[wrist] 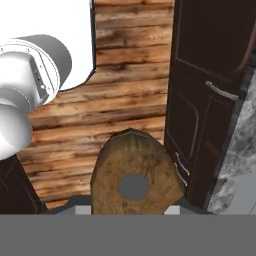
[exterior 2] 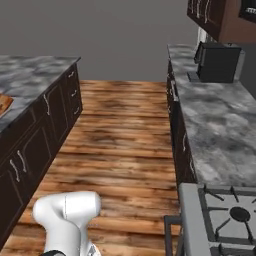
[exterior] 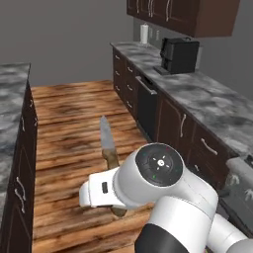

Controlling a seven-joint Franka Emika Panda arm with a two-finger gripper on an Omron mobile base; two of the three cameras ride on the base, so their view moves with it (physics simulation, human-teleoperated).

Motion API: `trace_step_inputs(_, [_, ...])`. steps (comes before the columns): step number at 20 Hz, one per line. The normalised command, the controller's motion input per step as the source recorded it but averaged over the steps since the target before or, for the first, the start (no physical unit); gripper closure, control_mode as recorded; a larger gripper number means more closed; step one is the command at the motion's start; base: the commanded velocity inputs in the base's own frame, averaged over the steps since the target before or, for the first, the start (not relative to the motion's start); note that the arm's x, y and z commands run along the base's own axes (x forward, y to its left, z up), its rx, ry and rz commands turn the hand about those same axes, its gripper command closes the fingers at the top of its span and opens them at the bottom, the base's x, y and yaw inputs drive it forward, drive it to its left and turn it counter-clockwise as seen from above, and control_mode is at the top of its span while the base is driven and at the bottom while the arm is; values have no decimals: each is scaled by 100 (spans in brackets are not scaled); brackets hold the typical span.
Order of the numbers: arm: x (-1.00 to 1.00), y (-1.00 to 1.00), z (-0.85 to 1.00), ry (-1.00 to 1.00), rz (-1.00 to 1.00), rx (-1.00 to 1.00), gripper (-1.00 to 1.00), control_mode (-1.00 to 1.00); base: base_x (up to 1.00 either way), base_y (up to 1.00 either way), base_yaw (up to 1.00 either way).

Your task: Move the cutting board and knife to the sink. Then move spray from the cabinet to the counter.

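My gripper (exterior: 111, 190) is shut on the knife (exterior: 106, 140), held in the air over the wooden floor with its grey blade pointing up and away. In the hand view the butt of the brown knife handle (wrist: 132, 172), with a round hole in it, sits between the jaws of my gripper (wrist: 132, 207). A brown wooden corner of the cutting board (exterior 2: 3, 104) lies on the left counter (exterior 2: 35, 75) at the picture's edge. The long counter (exterior: 207, 99) runs along the right under the dark wall cabinet (exterior: 185, 15).
A black coffee machine (exterior: 179, 54) and a white paper roll (exterior: 144, 33) stand on the right counter. A gas stove (exterior 2: 225, 215) is close on the right. Dark drawers with silver handles (wrist: 200, 110) flank the wooden floor aisle (exterior 2: 125, 125).
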Motion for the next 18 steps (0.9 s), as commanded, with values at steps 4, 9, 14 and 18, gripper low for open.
trace_step_inputs(4, [0,0,0,0,0,0,100,100,100,3,21])
trace_step_inputs(9, [0,0,0,0,0,0,100,100,100,0,26])
trace_step_inputs(14, [0,0,0,0,0,0,100,100,100,0,36])
trace_step_inputs(18, [0,0,0,0,0,0,100,100,100,0,47])
